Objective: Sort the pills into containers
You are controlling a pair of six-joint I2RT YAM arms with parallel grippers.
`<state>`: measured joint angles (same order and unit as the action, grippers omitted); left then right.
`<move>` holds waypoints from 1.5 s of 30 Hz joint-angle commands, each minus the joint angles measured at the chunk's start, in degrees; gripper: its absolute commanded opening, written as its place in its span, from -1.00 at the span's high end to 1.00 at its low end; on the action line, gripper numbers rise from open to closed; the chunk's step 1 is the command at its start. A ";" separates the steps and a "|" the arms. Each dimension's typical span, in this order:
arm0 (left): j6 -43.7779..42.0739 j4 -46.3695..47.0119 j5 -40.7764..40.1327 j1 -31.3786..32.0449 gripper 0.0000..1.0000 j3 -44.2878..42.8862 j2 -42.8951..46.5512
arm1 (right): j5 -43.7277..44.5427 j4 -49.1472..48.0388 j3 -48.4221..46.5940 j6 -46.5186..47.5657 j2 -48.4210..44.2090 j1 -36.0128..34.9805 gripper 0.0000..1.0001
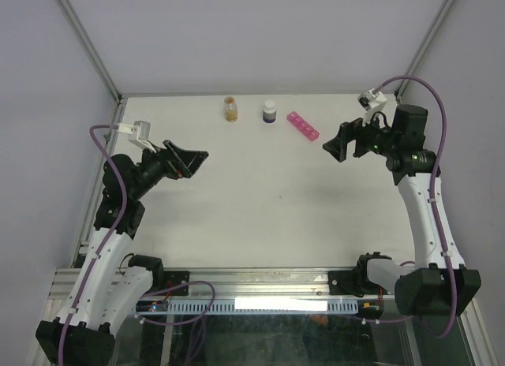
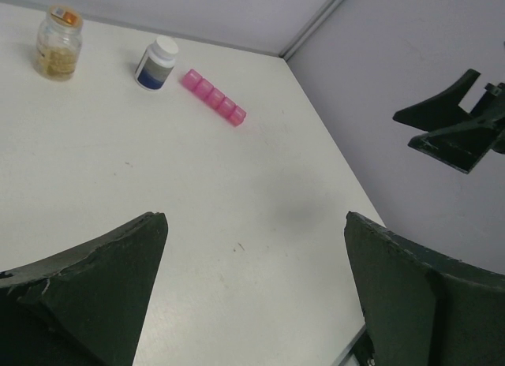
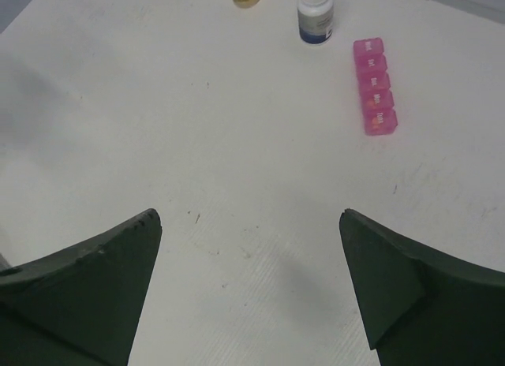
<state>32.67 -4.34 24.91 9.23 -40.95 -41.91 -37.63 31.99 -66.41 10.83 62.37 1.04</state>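
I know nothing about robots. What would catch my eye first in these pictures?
The small bright pink translucent plastic pill organiser stands out most. It lies at the far side of the white table, just right of a dark white-capped bottle and a small clear bottle holding orange-brown pills. Next come the dark two-fingered left hand and right hand, both open and empty, held above the table on either side.

You get bright, even light from overhead in all three views, and the white table is evenly lit from near to far. Shadows are faint: one soft grey smudge lies on it in the left wrist view, two in the right. Nearest the lens, the dark fingers of the left gripper look soft-edged; the far white-capped bottle reads crisp.
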 commanded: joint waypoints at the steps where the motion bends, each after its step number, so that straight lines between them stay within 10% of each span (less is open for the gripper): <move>1: 2.08 4.60 6.02 -1.29 -0.98 1.69 1.28 | -9.46 -4.97 0.41 7.32 5.48 0.81 -0.99; 11: -9.38 1.75 4.27 -1.98 -0.98 4.25 4.67 | -8.90 -7.11 -9.80 16.93 27.17 -0.53 -0.99; 26: -14.52 2.06 4.81 -5.16 -0.98 6.66 2.86 | 11.88 5.72 -53.42 14.71 65.62 -9.51 -0.97; 45: -12.37 3.74 9.89 -8.44 -0.98 6.91 0.67 | 17.75 9.70 -57.43 16.17 76.41 -9.76 -0.44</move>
<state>20.01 -3.84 32.42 1.61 -34.15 -41.63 -21.63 41.45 -120.29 26.68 137.88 -8.82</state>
